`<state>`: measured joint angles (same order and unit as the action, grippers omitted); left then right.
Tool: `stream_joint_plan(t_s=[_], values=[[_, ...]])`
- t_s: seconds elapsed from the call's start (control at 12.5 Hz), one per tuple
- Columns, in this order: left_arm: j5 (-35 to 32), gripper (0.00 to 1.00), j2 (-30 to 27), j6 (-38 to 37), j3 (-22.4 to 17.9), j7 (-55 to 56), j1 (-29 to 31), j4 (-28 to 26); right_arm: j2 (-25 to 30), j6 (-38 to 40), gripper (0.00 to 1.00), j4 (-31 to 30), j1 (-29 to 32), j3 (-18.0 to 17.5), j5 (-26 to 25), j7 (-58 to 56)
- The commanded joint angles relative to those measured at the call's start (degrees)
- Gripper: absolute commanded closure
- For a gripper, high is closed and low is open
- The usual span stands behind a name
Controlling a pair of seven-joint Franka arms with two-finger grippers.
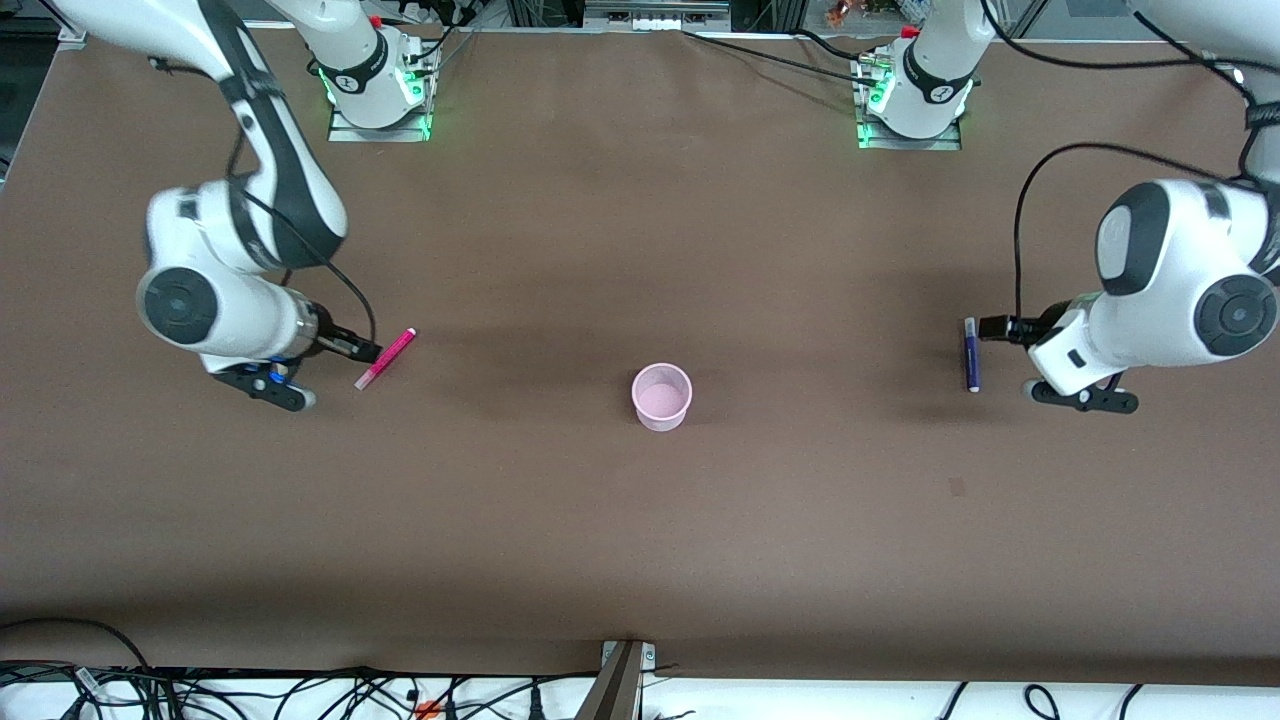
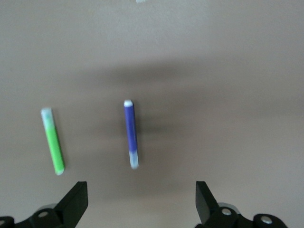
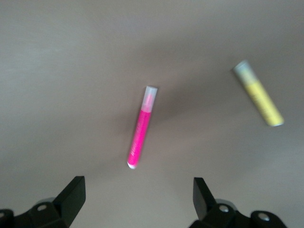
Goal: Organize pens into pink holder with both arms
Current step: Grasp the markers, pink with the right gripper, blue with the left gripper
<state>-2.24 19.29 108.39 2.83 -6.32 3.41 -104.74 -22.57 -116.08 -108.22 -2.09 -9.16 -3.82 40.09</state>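
Tools both stand open: left tool (image 2: 137, 202) over purple pen (image 2: 131, 134), right tool (image 3: 137, 199) over magenta pen (image 3: 141, 126); holder (image 1: 661, 396) between.

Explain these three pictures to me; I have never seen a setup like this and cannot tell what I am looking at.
The big picture looks down on a brown table from across it. Two white robot arms are bolted along its top edge.

The other two pictures come from cameras on the arms' wrists, looking down past each arm's own black two-finger grasping part.

The left end effector hangs open over a dark purple pen, with a green pen beside it. The right end effector hangs open over a magenta pen, with a yellow pen nearby.

A pink holder stands mid-table, with no pen visible in it. Nothing is held yet.
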Motion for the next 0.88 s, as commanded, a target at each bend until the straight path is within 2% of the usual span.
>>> stream_joint_plan(t_s=[0.0, 0.16, 0.24, 0.48, 0.56, 0.72, 0.8], values=[[-4.2, 0.0, -0.1, 12.6, 0.2, -1.3, 0.0, -7.2, 1.0, -10.1, 0.0, -9.6, -0.6, -0.1, 0.7, 7.9], [-4.4, 0.0, 1.9, 19.7, 0.2, -1.3, 0.8, -10.6, 0.0, -11.4, 0.02, -11.0, -0.6, -0.1, 3.4, 8.2], [-4.4, 0.0, 3.0, 22.5, 0.2, -1.4, 1.0, -11.7, -0.5, -12.9, 0.09, -11.8, -0.6, -0.1, 4.3, 8.1], [-4.5, 0.0, 7.9, 28.4, 0.2, -1.4, 2.3, -12.4, -1.5, -17.1, 0.18, -14.4, -0.6, -0.1, 4.3, 7.7], [-4.5, 0.16, 9.1, 29.2, 0.2, -1.3, 2.6, -12.2, -1.6, -18.5, 0.22, -15.1, -0.5, -0.1, 4.3, 7.5], [-4.4, 0.48, 9.5, 29.2, 0.2, -1.1, 2.6, -12.0, -2.6, -19.7, 0.24, -15.1, -0.5, -0.1, 4.3, 7.5], [-4.4, 0.58, 9.6, 29.2, 0.2, -1.1, 2.6, -12.0, -2.9, -19.7, 0.25, -15.1, -0.5, 0.0, 4.3, 7.4]])
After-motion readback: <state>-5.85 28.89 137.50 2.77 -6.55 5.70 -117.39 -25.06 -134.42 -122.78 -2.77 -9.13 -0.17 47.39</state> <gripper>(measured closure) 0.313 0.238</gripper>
